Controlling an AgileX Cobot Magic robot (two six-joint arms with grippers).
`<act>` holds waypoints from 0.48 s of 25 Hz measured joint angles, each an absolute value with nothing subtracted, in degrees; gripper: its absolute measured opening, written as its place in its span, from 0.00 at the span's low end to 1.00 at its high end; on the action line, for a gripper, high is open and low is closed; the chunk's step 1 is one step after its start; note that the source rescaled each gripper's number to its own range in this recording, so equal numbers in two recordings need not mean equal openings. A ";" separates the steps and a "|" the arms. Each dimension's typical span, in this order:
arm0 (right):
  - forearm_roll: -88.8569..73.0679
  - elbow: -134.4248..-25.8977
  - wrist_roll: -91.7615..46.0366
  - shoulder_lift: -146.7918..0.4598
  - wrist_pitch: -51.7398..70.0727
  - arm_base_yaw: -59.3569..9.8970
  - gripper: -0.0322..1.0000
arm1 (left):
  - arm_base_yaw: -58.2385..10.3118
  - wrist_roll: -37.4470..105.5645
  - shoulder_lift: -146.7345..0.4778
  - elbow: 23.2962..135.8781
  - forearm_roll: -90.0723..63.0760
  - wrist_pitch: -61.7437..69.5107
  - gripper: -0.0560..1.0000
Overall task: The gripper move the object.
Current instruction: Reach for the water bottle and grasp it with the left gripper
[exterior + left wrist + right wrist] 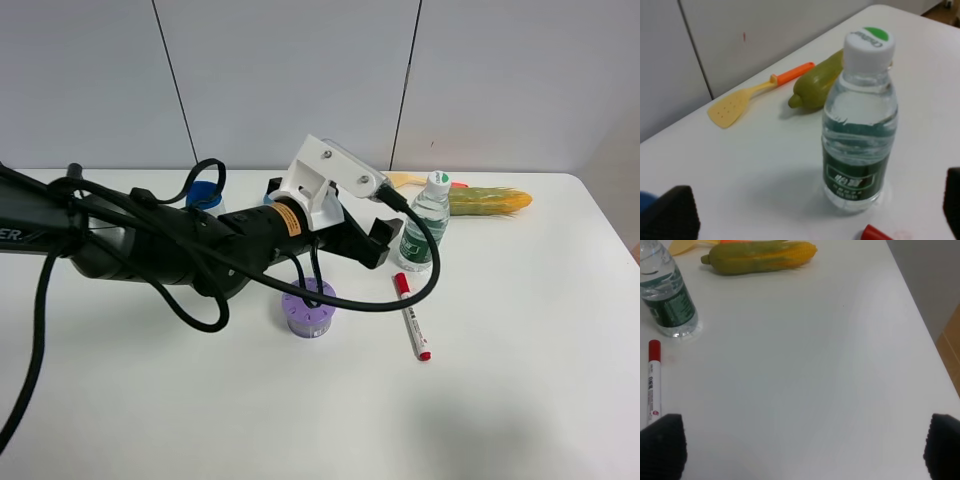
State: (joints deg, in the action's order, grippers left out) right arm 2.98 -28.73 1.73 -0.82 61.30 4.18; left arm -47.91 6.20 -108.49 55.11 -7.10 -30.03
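High camera: the water bottle (428, 225) stands upright on the surface (520, 380), cap up, just behind the red marker (411, 316), with the left gripper (375, 243) close beside it. Left wrist camera: its fingers (670, 215) are spread wide and empty, the bottle straight ahead of the gap between them. Right wrist camera: the right fingers (660, 445) also gape empty, farther from the marker and bottle.

Water bottle (428, 225) just behind marker (411, 316)
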 joint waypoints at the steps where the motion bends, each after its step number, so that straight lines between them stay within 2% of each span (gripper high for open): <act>1: 2.98 -28.73 1.73 -0.82 61.30 4.18 1.00 | -47.91 6.20 -109.04 55.89 -6.49 -30.08 1.00; 12: 2.98 -28.73 1.73 -0.82 61.30 4.18 1.00 | -47.91 6.08 -116.30 66.91 -2.60 -29.43 1.00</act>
State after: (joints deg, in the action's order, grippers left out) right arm 2.98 -28.73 1.73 -0.82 61.30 4.18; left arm -47.91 6.08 -116.30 66.91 -2.60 -29.43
